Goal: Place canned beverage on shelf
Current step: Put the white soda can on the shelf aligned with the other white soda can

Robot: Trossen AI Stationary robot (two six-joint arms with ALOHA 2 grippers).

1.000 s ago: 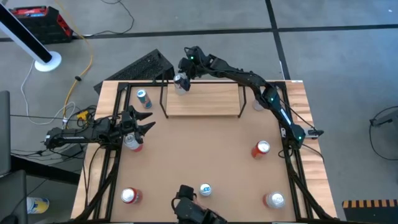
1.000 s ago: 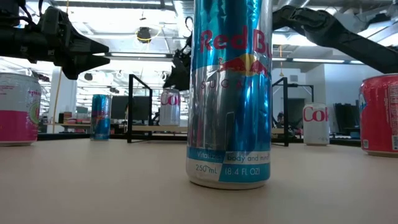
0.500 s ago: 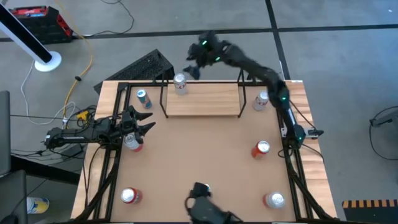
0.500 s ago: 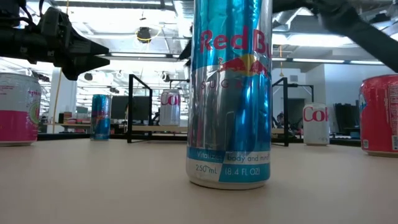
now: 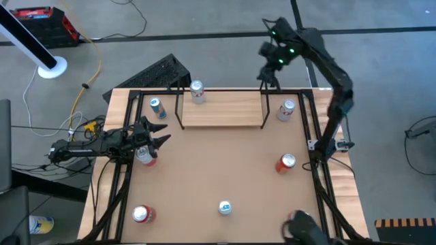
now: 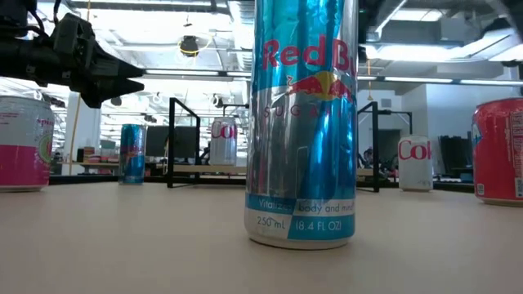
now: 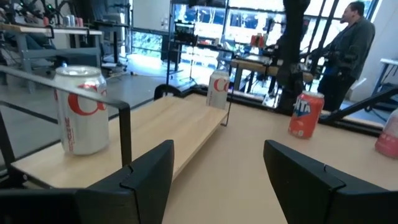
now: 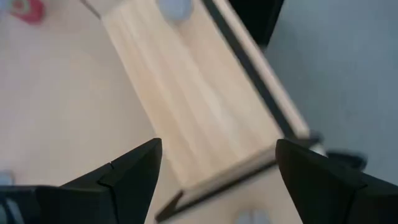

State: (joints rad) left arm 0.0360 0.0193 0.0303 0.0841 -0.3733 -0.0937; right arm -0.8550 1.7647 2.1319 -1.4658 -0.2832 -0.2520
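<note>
Right hand (image 5: 267, 70) was swung off the silver cola can (image 5: 197, 90), left standing on the pale wood shelf (image 5: 225, 109); fingers wide, nothing held; left hand (image 5: 158, 133) part-open, idle

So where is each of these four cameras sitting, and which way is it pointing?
High view: above the table, looking straight down; shows both arms, the left gripper and right gripper, and the shelf.
Low view: at tabletop height, looking level across; a blue can fills it, the left gripper above.
Left wrist view: between open fingers, facing the shelf and its silver can.
Right wrist view: looking down past open fingers onto the shelf.
All four share the shelf.
</note>
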